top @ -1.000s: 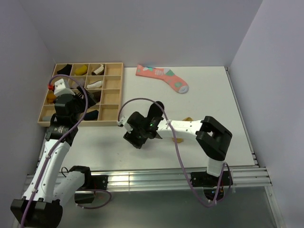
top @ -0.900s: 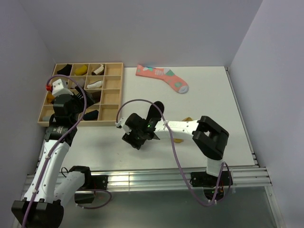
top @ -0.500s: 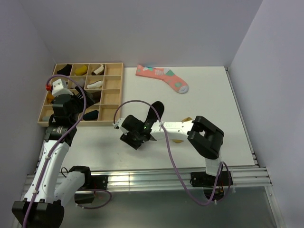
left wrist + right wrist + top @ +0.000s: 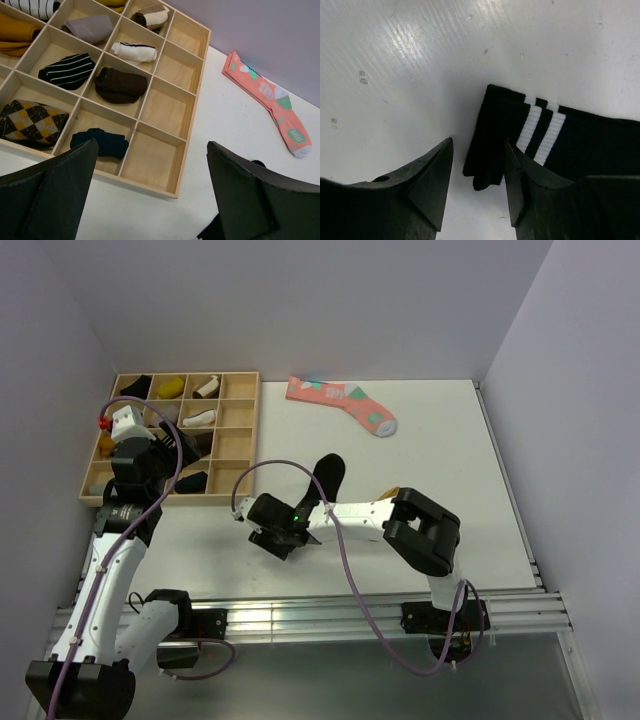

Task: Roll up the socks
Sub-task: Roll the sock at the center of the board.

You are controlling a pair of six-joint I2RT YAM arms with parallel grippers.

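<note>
Cuff of black sock (image 4: 570,145) sits inside released R claw (image 4: 478,142); L claw (image 4: 152,145) released too.

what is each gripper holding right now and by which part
Nothing is clamped. The right gripper stands open around the white-striped cuff of the black crew sock, gap showing; the left gripper is open, empty.

Black crew sock (image 4: 580,145): knit cloth, matt. Table (image 4: 410,60): white, smooth, faint sheen, lightly scuffed. Compartment tray (image 4: 167,107), upper left of frame: bare pale wood, matt.
</note>
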